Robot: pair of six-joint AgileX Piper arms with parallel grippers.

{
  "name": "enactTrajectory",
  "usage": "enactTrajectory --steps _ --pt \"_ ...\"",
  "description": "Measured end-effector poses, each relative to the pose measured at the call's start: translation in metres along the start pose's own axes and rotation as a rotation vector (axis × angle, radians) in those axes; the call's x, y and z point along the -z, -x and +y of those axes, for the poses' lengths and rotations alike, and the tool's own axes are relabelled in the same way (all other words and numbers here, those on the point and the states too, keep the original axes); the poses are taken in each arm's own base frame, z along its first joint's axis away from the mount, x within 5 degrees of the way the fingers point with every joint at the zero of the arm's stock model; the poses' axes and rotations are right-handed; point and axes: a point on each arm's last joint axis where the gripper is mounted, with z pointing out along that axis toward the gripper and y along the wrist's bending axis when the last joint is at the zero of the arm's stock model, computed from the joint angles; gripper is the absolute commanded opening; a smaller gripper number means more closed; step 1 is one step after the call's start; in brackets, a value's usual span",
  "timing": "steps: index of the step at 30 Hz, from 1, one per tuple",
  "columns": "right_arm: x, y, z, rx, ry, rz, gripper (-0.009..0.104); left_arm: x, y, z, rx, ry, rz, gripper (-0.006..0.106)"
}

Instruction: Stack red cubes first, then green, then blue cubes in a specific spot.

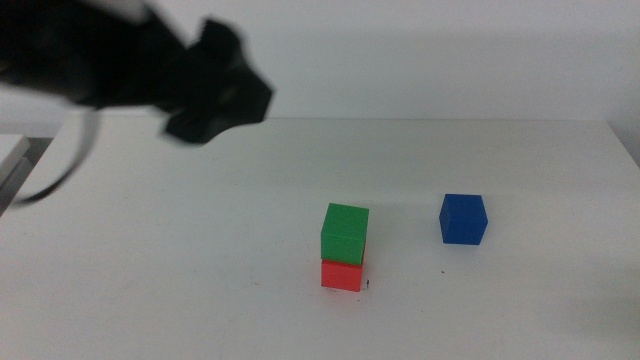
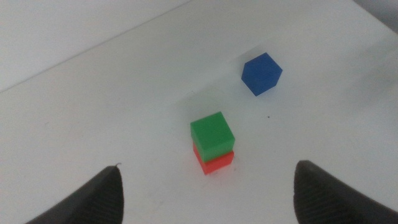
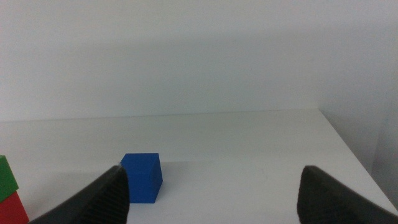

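Observation:
The green cube (image 1: 345,232) sits on top of the red cube (image 1: 342,275) at the middle of the white table, with a tiny dark mark (image 1: 367,287) by the red cube's corner. The blue cube (image 1: 464,219) stands alone to their right. My left gripper (image 1: 215,100) hangs high at the back left, away from the stack. In the left wrist view its jaws are wide apart and empty above the green cube (image 2: 212,132), red cube (image 2: 214,162) and blue cube (image 2: 262,73). My right gripper (image 3: 211,171) is open and empty, raised well above the table, and is out of the middle view.
The table's far edge (image 1: 450,121) meets a plain white wall. Another small dark mark (image 1: 444,271) lies in front of the blue cube. A pale ledge (image 1: 15,150) shows at the far left, beside a hanging cable (image 1: 60,180).

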Motion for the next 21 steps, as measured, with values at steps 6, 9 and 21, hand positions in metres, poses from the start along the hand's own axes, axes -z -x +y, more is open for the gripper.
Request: enactTrajectory --steps 6,9,21 --pt "0.000 0.000 0.000 0.000 0.000 0.000 0.093 0.030 -0.020 0.000 0.014 -0.044 -0.052 0.094" --pt "0.000 0.000 0.000 0.000 0.000 0.000 0.093 0.030 -0.021 -0.001 0.015 -0.049 -0.050 0.094" --pt "0.000 0.001 0.000 -0.088 0.005 -0.008 0.093 0.031 -0.014 -0.001 0.015 -0.057 -0.135 0.094"
